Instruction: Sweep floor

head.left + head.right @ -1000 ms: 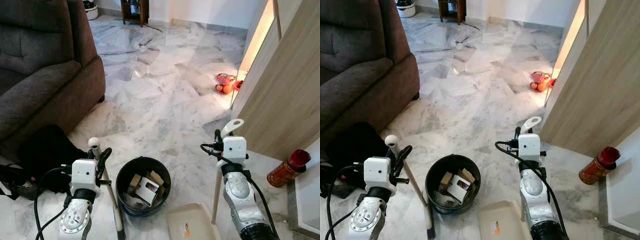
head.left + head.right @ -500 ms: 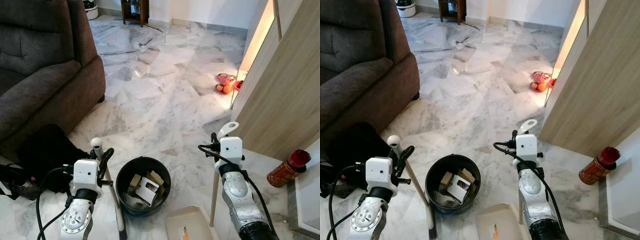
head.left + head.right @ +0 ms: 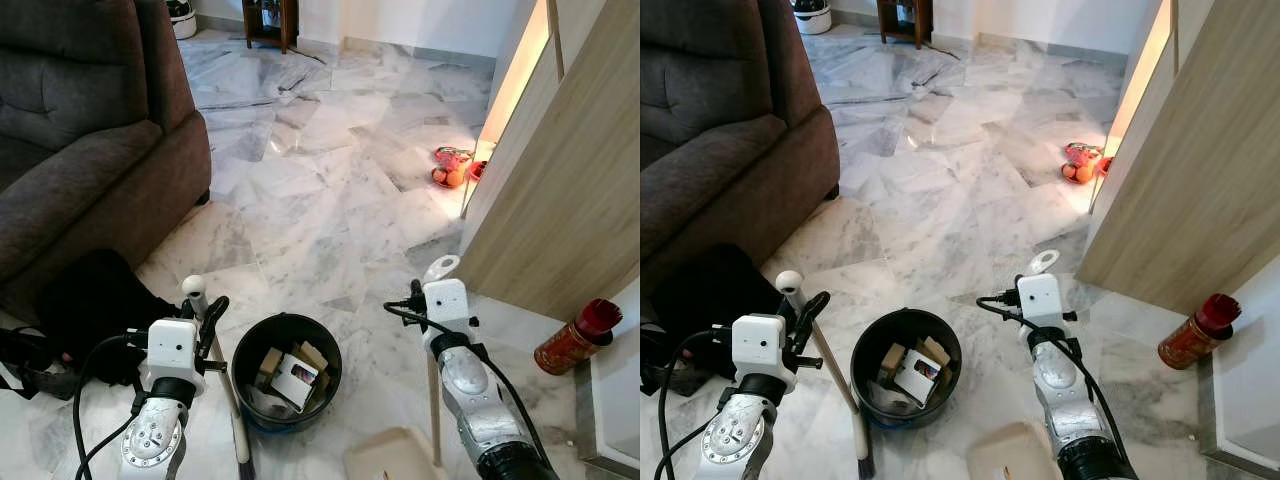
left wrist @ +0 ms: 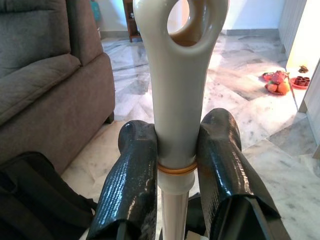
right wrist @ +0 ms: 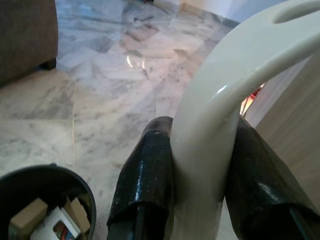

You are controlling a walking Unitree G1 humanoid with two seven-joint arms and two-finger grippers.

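- The left arm reaches forward and up, its wrist raised; the left gripper (image 4: 175, 165) has both black fingers (image 4: 131, 185) pressed against the cream broom handle (image 4: 176, 100) that stands between them.
- The right arm is likewise raised, forearm upright; the right gripper (image 5: 200, 165) is clamped on the curved dustpan handle (image 5: 215, 125), one finger on each side.

The broom (image 3: 213, 365) has a cream stick, standing almost straight up by the black bin (image 3: 286, 370). The cream dustpan (image 3: 400, 467) lies low on the floor (image 3: 320, 210).
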